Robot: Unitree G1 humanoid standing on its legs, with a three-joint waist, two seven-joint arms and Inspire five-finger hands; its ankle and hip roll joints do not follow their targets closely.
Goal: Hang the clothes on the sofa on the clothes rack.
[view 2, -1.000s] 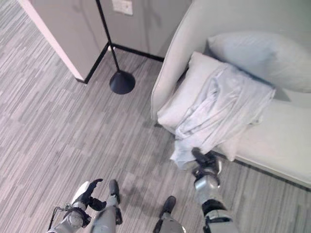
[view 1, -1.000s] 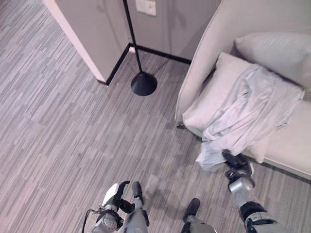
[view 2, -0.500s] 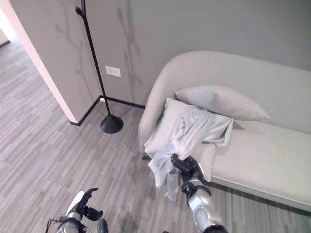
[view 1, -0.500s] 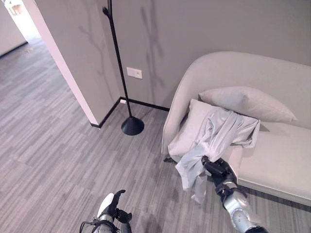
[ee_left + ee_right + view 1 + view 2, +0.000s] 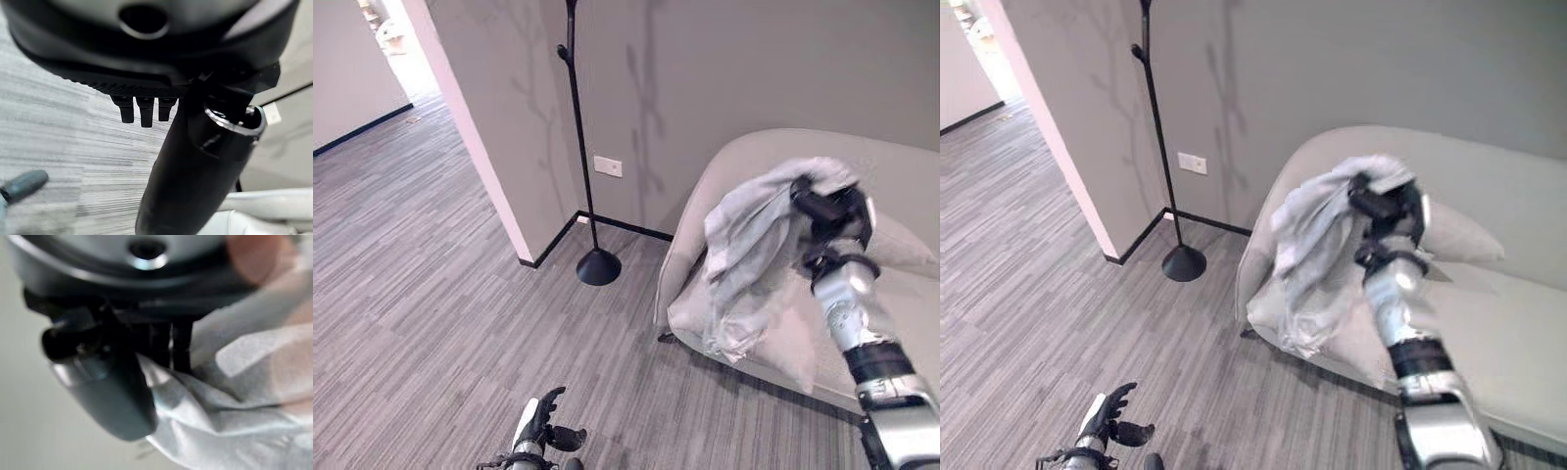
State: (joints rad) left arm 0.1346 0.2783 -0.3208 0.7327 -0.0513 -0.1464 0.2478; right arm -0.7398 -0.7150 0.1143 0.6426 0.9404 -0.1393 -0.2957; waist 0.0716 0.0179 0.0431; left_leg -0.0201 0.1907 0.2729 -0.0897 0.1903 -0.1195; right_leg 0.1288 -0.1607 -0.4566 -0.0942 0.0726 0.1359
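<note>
Grey striped carpet (image 5: 431, 274), grey wall, black coat rack (image 5: 579, 147) left of the beige sofa (image 5: 1489, 333). My right robot hand (image 5: 830, 213) grips a crumpled pale grey shirt (image 5: 749, 259) raised above the sofa cushion; left robot hand (image 5: 540, 431) hangs low, fingers relaxed, empty.

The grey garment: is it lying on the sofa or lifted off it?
Lifted. The right hand is shut on the grey garment, holding it up in front of the sofa; its loose end hangs bunched over the seat edge.

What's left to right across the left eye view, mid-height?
Wall corner → rack → outlet → garment → right hand, shut on the garment.
</note>
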